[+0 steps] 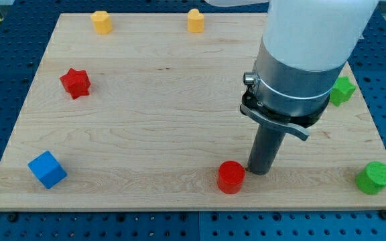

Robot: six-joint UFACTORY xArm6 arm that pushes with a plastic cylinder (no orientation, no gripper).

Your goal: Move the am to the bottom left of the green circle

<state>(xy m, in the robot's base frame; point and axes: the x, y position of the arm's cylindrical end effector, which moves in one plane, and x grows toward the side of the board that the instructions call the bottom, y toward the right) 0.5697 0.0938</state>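
The green circle (374,177), a short green cylinder, stands at the board's bottom right corner. My tip (261,171) rests on the board at the bottom middle, well to the left of the green circle and roughly level with it. A red cylinder (231,177) stands just left of my tip, close to it or touching it. The arm's white and grey body (300,67) fills the view's upper right.
A green star-like block (342,90) sits at the right edge, partly behind the arm. A blue cube (47,169) is at bottom left, a red star (75,82) at left. Two yellow blocks (101,21) (195,21) stand along the wooden board's (146,120) top edge.
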